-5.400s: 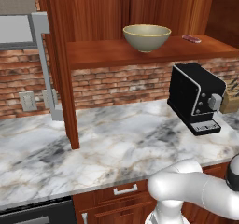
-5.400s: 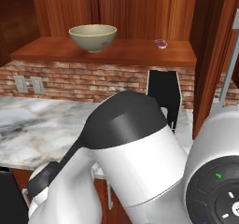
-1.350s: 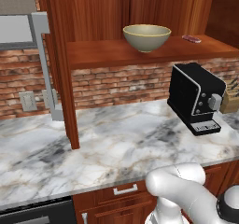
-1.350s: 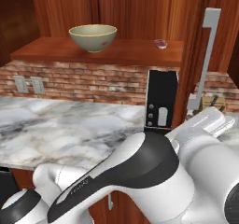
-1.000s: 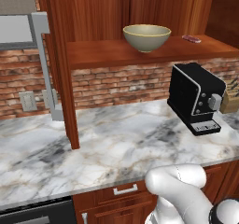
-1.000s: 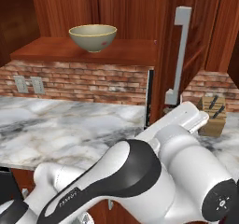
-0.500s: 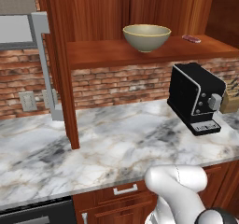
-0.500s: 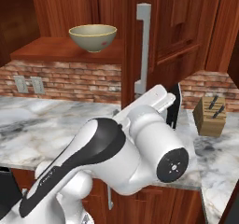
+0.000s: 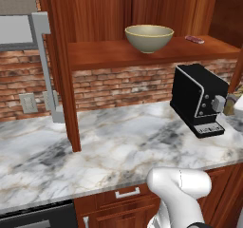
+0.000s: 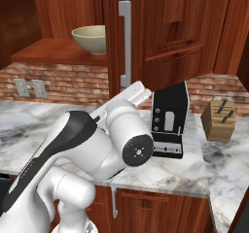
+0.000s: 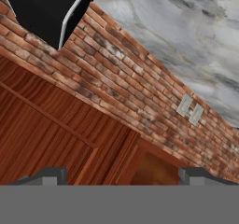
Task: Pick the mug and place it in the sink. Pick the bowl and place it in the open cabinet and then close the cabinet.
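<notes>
No writing can be read. The bowl (image 9: 149, 37) stands mid-shelf in the cabinet (image 9: 142, 56); the gripper (image 11: 122, 175) is released, fingers wide apart.

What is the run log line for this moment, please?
bowl: on cabinet shelf | right door: partly closed | tool: open, empty

One bowl (image 9: 149, 37) sitting on the cabinet (image 9: 142, 56) shelf w/ one small pinkish-red item (image 9: 194, 39); one coffee machine (image 9: 198, 99) and one knife block (image 10: 220, 120) standing on the desk (image 9: 104, 156); two wall outlets (image 10: 29, 88) showing.
</notes>
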